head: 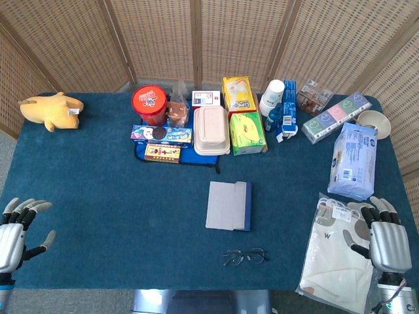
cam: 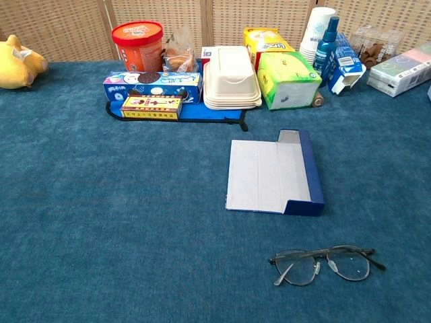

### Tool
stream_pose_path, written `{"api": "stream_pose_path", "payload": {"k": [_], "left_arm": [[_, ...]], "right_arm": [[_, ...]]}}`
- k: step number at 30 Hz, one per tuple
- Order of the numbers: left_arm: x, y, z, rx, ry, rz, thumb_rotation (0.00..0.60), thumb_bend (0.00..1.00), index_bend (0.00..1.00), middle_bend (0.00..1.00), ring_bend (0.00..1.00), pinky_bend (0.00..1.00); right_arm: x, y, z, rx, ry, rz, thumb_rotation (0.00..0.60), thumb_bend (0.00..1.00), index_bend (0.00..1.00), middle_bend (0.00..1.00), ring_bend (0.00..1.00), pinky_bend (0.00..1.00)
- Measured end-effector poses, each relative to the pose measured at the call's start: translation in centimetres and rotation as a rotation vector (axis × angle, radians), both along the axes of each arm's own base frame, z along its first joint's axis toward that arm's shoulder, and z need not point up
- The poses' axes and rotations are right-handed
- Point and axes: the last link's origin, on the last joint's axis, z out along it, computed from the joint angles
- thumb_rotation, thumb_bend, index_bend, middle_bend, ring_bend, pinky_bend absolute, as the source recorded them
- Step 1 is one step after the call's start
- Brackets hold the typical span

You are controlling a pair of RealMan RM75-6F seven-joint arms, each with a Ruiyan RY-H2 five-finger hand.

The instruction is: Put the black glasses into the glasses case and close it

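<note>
Thin wire-framed black glasses lie folded on the blue carpet-textured bench, low centre of the frame, just below the flat, rectangular glasses case lying open. Left hand and right hand rest at the bottom corners, metallic fingers spread, empty.

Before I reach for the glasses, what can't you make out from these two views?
- Both hands: outside the chest view; the head view shows the left hand and right hand at the table's side edges, arms cut off.
- Glasses case interior: the flap lies flat and the blue wall hides the pocket.
- Black glasses: whether the temples are fully folded, too thin to tell.
</note>
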Motion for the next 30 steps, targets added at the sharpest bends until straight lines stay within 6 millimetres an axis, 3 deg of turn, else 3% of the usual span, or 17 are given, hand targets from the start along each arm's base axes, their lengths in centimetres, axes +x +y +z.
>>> {"api": "stream_pose_path", "payload": {"k": [16, 30], "left_arm": [[0.5, 0.3, 0.6, 0.007, -0.003, -0.022, 0.6, 0.3, 0.25, 0.25, 0.15, 0.04], [1.7, 0.6, 2.0, 0.024, -0.062, -0.086, 0.599, 0.3, 0.25, 0.25, 0.15, 0.04]], "right_arm": [[0.1, -0.4, -0.6, 0.02, -0.009, 0.011, 0.6, 0.28, 0.31, 0.34, 0.17, 0.15], [3.3, -1.4, -1.8, 0.143, -0.031, 0.182, 0.6, 0.28, 0.31, 0.34, 0.17, 0.15]]}}
